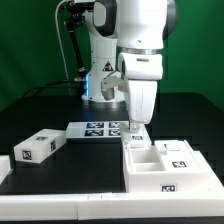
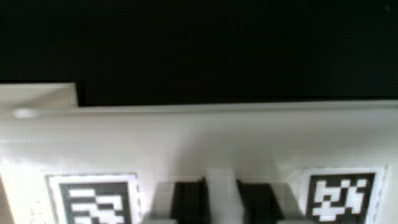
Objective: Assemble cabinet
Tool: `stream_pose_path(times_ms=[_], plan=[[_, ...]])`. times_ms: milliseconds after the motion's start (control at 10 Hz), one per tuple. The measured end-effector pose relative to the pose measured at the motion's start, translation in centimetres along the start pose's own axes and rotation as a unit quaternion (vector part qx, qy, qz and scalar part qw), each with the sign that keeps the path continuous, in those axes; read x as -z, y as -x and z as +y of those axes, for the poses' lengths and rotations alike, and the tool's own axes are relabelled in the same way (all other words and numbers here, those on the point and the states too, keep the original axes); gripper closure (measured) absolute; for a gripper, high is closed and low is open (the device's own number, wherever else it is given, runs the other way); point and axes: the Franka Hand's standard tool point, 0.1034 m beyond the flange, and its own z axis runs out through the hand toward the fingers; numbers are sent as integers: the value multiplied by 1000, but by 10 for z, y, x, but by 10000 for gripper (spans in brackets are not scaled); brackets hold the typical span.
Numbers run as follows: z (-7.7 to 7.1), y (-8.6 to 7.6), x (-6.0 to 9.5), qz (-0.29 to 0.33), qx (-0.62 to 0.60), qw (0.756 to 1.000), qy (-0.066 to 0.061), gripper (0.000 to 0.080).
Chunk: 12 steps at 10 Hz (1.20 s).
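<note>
The cabinet point(image 1: 165, 168) is a white boxy frame with open compartments and a tag on its front, at the exterior view's lower right. A small tagged part point(image 1: 176, 150) sits at its far side. My gripper point(image 1: 139, 130) hangs straight down at the frame's far left corner. In the wrist view the gripper point(image 2: 212, 202) has dark fingers point(image 2: 178, 203) close together with a thin white piece of the small tagged part between them. Tags point(image 2: 93, 198) flank them on both sides. A white drawer block point(image 1: 38, 148) with a tag lies alone on the exterior view's left.
The marker board point(image 1: 98, 128) lies flat on the black table behind the cabinet, in front of the robot base. A white ledge point(image 1: 60, 205) runs along the table's front edge.
</note>
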Motion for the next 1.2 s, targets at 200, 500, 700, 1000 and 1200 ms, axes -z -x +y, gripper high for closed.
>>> stream_pose_path(times_ms=[200, 500, 700, 1000, 1200], plan=[[1, -2, 1, 1, 2, 1000, 1, 729], [1, -2, 0, 3, 12, 1000, 5, 729], [-1, -4, -1, 8, 13, 1000, 11, 729], [1, -3, -1, 10, 10, 1000, 16, 729], [1, 4, -1, 1, 14, 1000, 0, 729]])
